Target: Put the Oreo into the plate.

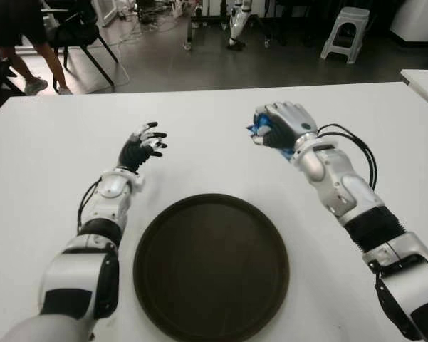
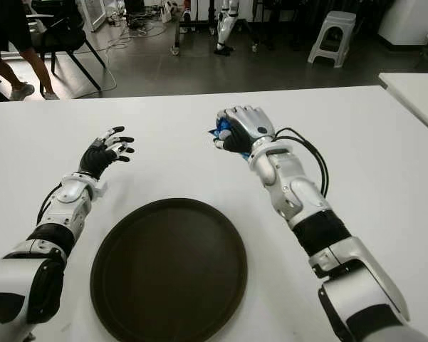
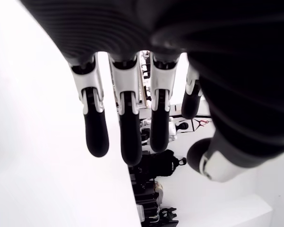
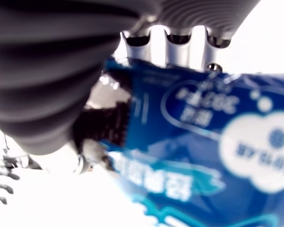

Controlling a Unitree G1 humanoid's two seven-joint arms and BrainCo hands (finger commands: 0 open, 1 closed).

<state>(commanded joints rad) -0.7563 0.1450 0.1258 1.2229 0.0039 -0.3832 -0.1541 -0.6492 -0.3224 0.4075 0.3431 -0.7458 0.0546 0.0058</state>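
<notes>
The blue Oreo packet point(image 1: 259, 131) is sitting clenched in the right hand point(image 1: 281, 125), raised beyond the empty dark plate point(image 1: 211, 265). The left hand point(image 1: 142, 146) is hovering left of it, fingers spread, holding nothing. Good execution likely means centring the packet over the plate before releasing.

Right hand point(image 1: 281, 125) raised, fingers curled tight, left hand point(image 1: 142, 146) fingers spread

Silver-white shelled arms with black ribbed joint bands. Black cables looping beside the right forearm point(image 1: 335, 174). Black-tipped silver fingers point(image 3: 95, 127) on the left hand point(image 1: 142, 146); right hand point(image 1: 281, 125) grey-backed.
</notes>
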